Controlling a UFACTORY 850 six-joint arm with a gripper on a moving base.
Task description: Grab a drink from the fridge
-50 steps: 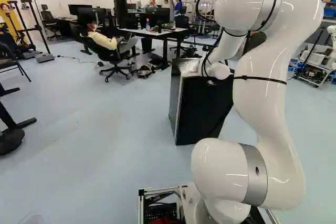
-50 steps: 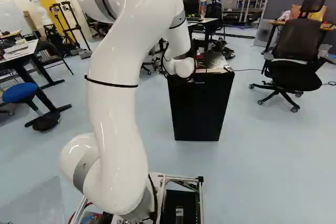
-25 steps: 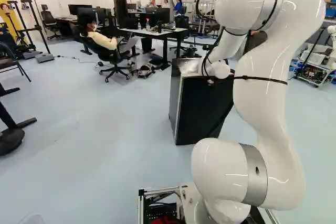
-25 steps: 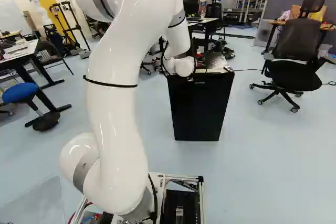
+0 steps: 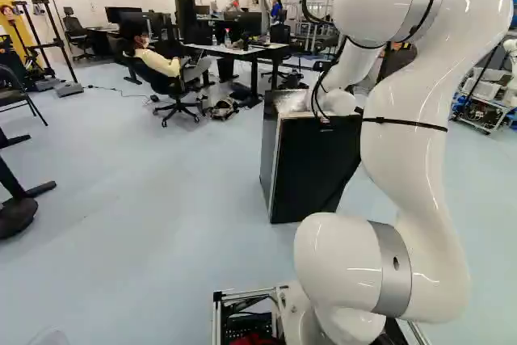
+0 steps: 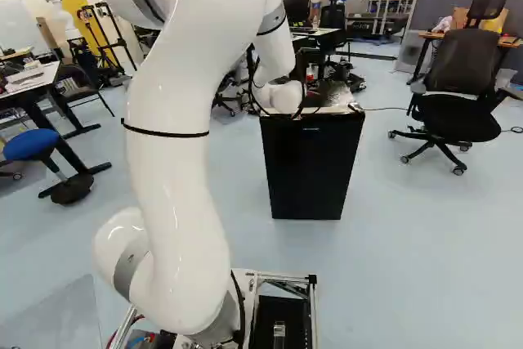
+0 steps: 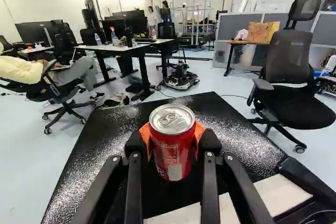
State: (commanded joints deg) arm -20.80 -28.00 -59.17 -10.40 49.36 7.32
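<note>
- Drink can (red, lid up) pinched on both sides by the claw, over the fridge top
- Arm has risen slightly; fridge unshifted
- Grab looks made, lift probably starting; clearance underneath can't be told

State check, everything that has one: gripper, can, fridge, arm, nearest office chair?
Gripper: shut on the can, a pad on each side.
Red can: upright, tab flat, looks unopened; whether it touches the fridge top, can't tell.
Black fridge: upright, door shut.
Arm: bent, reaching out over the fridge top.
Black office chair: upright on its wheels, right of the fridge in the right base view.
</note>
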